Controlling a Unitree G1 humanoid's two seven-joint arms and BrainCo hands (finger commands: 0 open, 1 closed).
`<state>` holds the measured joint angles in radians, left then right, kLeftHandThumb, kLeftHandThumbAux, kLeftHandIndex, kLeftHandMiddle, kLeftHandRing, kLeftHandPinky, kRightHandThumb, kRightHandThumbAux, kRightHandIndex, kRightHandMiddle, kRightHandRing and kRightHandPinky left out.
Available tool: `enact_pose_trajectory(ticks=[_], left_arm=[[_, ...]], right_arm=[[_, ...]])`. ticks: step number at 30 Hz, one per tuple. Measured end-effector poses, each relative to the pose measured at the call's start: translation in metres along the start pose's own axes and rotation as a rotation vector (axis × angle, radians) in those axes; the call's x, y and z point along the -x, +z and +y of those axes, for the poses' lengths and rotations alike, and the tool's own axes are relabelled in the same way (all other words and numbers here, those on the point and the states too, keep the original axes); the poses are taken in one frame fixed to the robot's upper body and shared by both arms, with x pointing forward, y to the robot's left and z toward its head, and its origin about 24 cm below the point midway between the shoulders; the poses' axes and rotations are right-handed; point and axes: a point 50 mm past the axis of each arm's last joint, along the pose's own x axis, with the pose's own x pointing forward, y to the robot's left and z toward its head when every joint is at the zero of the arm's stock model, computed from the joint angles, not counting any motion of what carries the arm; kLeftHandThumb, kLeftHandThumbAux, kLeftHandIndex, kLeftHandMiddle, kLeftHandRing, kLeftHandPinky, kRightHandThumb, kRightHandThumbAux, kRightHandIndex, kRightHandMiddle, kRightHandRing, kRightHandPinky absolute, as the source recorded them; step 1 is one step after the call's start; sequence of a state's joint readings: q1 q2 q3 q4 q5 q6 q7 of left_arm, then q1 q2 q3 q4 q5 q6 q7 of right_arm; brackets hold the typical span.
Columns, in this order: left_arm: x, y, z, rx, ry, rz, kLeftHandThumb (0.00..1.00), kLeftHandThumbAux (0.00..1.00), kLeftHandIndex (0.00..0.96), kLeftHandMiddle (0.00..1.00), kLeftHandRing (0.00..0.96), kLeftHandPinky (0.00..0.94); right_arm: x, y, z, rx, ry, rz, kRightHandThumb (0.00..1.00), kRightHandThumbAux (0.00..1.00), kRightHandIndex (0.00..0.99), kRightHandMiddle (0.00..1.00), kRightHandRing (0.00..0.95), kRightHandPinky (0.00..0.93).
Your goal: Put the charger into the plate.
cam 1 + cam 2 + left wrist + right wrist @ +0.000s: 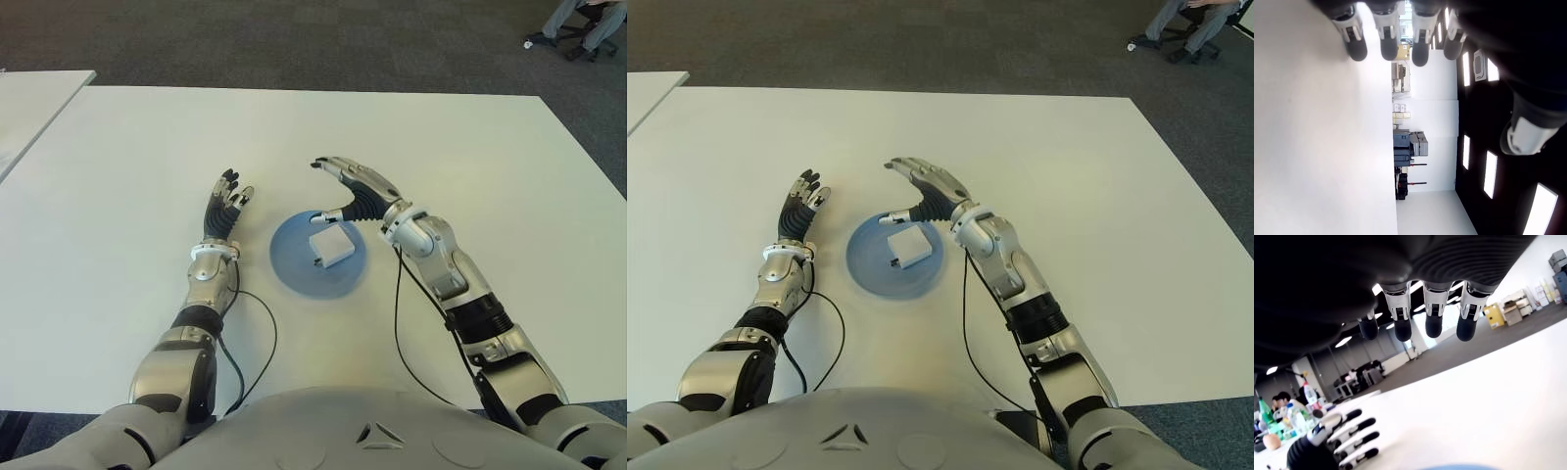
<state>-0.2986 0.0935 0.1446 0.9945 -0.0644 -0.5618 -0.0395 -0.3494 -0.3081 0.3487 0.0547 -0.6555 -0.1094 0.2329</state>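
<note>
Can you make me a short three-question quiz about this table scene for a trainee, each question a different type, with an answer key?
1. True or false: the charger lies on the bare table, outside the plate.
2. Multiple choice: what does the right hand hold? A) the charger B) the plate C) nothing
3. Short answer: on which side of the plate does the left hand show in the eye views?

Key
1. False. The white charger sits inside the blue plate.
2. C. Its fingers are spread at the plate's far edge, with nothing in them.
3. The robot's left side, fingers open and empty.
</note>
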Motion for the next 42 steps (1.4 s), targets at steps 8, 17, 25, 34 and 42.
enact_pose_trajectory(ticks=[8,17,25,34,42], left_arm=[[0.000,0.001,-0.001,0.001,-0.003,-0.003,0.000,0.535,0.003,0.111,0.080,0.024],[0.000,0.001,0.000,0.001,-0.012,-0.005,0.000,0.531,0.002,0.106,0.074,0.024],[0.000,0.001,0.003,-0.006,-0.011,-0.003,0.000,0.539,0.006,0.110,0.075,0.032],[0.001,0.001,0.006,-0.013,-0.011,-0.002,0.000,0.546,0.006,0.107,0.073,0.028],[0.001,0.001,0.008,-0.020,-0.013,-0.003,0.000,0.543,0.004,0.101,0.069,0.024]], right_arm=[[-0.016,-0.009,-0.028,-0.210,-0.139,0.057,0.058,0.483,0.000,0.000,0.000,0.000],[-0.006,-0.017,-0.045,-0.550,-0.382,0.027,0.047,0.639,0.000,0.000,0.000,0.000],[0.015,-0.034,-0.034,-0.839,-0.576,0.002,0.055,0.763,0.000,0.013,0.000,0.015],[0.025,-0.048,0.009,-0.988,-0.663,0.038,0.069,0.792,0.038,0.051,0.022,0.060],[0.024,-0.051,0.037,-1.051,-0.656,0.062,0.059,0.802,0.074,0.081,0.046,0.074]])
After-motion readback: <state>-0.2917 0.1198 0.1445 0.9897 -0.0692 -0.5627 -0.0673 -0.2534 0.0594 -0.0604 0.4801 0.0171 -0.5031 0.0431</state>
